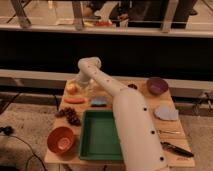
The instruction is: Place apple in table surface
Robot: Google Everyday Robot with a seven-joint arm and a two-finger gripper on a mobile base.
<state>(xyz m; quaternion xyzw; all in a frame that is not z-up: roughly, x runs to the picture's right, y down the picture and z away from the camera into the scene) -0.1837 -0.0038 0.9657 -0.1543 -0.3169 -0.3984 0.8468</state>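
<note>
The apple (72,88) is a small yellow-orange fruit with a reddish side, resting on the table surface (140,97) at its far left corner. My white arm reaches from the bottom right across the table and bends down at the wrist. The gripper (84,88) hangs just to the right of the apple, close beside it and low over the wood. I cannot tell whether it touches the apple.
An orange carrot (75,100) lies just in front of the apple, with a dark grape bunch (70,116) nearer. There is also an orange bowl (61,140), a green tray (100,135), a small blue object (98,102), a purple bowl (157,86), a grey-blue cloth (166,112) and a knife (175,148).
</note>
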